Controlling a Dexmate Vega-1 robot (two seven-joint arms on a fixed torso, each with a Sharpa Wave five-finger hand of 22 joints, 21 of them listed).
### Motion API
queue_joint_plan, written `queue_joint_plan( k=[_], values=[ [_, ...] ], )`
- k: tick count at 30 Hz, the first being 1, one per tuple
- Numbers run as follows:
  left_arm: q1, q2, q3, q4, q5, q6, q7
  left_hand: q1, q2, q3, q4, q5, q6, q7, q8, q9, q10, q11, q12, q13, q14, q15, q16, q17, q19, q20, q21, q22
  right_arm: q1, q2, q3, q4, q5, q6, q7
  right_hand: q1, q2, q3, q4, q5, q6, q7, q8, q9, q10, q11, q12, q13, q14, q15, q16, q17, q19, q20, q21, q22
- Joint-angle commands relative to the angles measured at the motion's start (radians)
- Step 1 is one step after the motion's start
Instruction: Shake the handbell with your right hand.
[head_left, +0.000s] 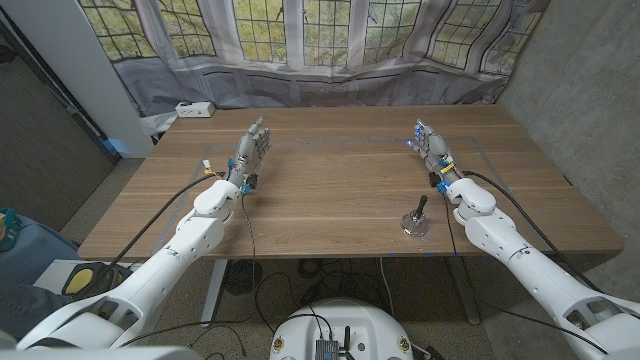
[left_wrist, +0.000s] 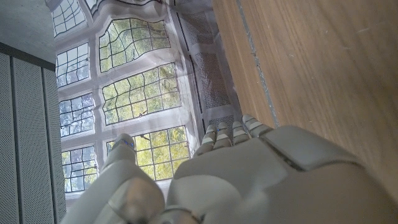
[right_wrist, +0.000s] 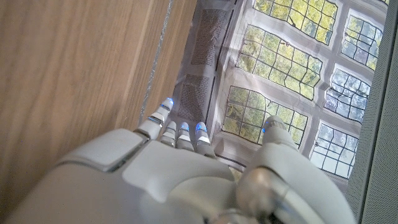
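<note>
The right hand (head_left: 432, 148) is in the right middle of the head picture, above the bench (head_left: 330, 180). Its fingers are straight and a little apart, and it holds nothing. The handbell (head_left: 415, 219) stands lower in the picture, near the bench's front edge. It is beside the right forearm and apart from the hand. Its dark handle points up and leans a little.

The step now is to get to the bell. I think the hand should pull back toward the front edge and come down over the handle. It should turn so the thumb is on one side of the handle and the fingers on the other. Then it should close firmly on the handle, not on the shiny round part, so the bell can ring. It should lift before it shakes, so the bell does not bang the bench.

The left hand (head_left: 251, 147) is in the upper left middle, fingers straight, holding nothing. It can wait there.

The bell is small in the head picture, so I cannot tell just how far its handle leans. In the right wrist picture, the palm side of the right hand (right_wrist: 186, 168) faces the camera, with wood and a window curtain (right_wrist: 211, 68) past it.
</note>
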Motion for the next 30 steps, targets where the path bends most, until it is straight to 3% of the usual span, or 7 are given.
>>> queue_joint_plan(
  k=[1,8,20,23,24,26,30],
  values=[
    [-0.002,0.007,0.005,-0.019,0.01,-0.004,-0.005,0.014,0.004,0.008,0.0,0.005,0.005,0.024,0.007,0.001,0.004,0.006,0.008,0.003,0.006,0.012,0.006,0.002,0.004,0.009,0.007,0.001,-0.013,-0.018,0.006,-0.022,-0.018,0.025,0.001,0.018,0.004,0.01,-0.007,0.008,-0.001,0.013,0.007,0.002,0.001,0.01,0.006,0.002,0.004,0.009,0.005,0.0,0.014,0.005,0.007,0.002],
    [0.02,0.017,0.002,-0.058,0.009,-0.002,0.001,0.017,0.009,0.009,-0.001,0.005,0.018,0.023,0.01,0.002,0.019,0.008,0.013,0.001,0.018,0.012,0.009,0.002,0.01,0.015,0.011,0.001,-0.054,-0.04,0.021,-0.074,-0.023,0.038,-0.018,0.043,-0.004,0.016,-0.026,0.012,0.025,0.01,0.014,0.002,0.035,0.003,0.015,0.001,0.057,0.006,0.02,-0.011,0.061,0.004,0.018,0.002],
    [0.062,0.046,-0.009,-0.131,0.015,0.016,0.033,0.023,0.015,0.011,-0.003,0.004,0.049,0.024,0.015,0.002,0.05,0.001,0.024,-0.002,0.04,0.013,0.013,0.001,0.029,0.019,0.018,0.001,-0.119,-0.079,0.053,-0.145,-0.027,0.07,-0.032,0.048,-0.006,0.013,-0.026,0.012,0.083,0.012,0.027,0.004,0.095,0.008,0.033,0.002,0.112,0.006,0.036,-0.016,0.107,0.01,0.027,0.003],
    [0.072,0.053,-0.012,-0.144,0.011,0.018,0.033,0.024,0.016,0.011,-0.004,0.004,0.055,0.021,0.015,0.002,0.053,0.001,0.024,-0.002,0.045,0.012,0.014,0.001,0.029,0.02,0.018,0.001,-0.128,-0.075,0.059,-0.148,-0.024,0.083,-0.035,0.049,-0.007,0.011,-0.025,0.012,0.13,0.01,0.039,0.005,0.125,0.007,0.04,0.002,0.134,0.004,0.041,-0.018,0.124,0.011,0.028,0.004],
    [0.075,0.055,-0.013,-0.148,0.01,0.02,0.033,0.024,0.016,0.011,-0.004,0.004,0.056,0.021,0.016,0.002,0.053,0.001,0.024,-0.002,0.045,0.012,0.014,0.001,0.029,0.019,0.018,0.001,-0.131,-0.075,0.06,-0.151,-0.027,0.085,-0.04,0.05,-0.008,0.009,-0.025,0.012,0.177,-0.001,0.05,0.005,0.162,0.002,0.051,0.002,0.154,-0.001,0.045,-0.02,0.127,0.011,0.024,0.004],
    [0.081,0.059,-0.014,-0.156,0.011,0.022,0.035,0.025,0.016,0.011,-0.004,0.003,0.058,0.021,0.016,0.002,0.055,0.0,0.025,-0.002,0.048,0.011,0.014,0.001,0.029,0.02,0.018,0.001,-0.136,-0.08,0.061,-0.158,-0.033,0.086,-0.044,0.051,-0.011,0.007,-0.025,0.011,0.227,-0.008,0.059,0.005,0.207,0.004,0.062,0.002,0.179,-0.011,0.049,-0.025,0.102,0.019,0.01,0.004],
    [0.089,0.065,-0.015,-0.164,0.007,0.027,0.032,0.026,0.017,0.011,-0.005,0.003,0.061,0.019,0.016,0.002,0.058,-0.001,0.025,-0.002,0.05,0.01,0.014,0.001,0.029,0.02,0.017,0.001,-0.146,-0.087,0.064,-0.174,-0.039,0.08,-0.053,0.049,-0.014,0.003,-0.024,0.01,0.28,-0.023,0.068,0.006,0.232,-0.006,0.063,0.001,0.177,-0.017,0.04,-0.029,0.037,0.018,-0.012,0.004]
  ],
)
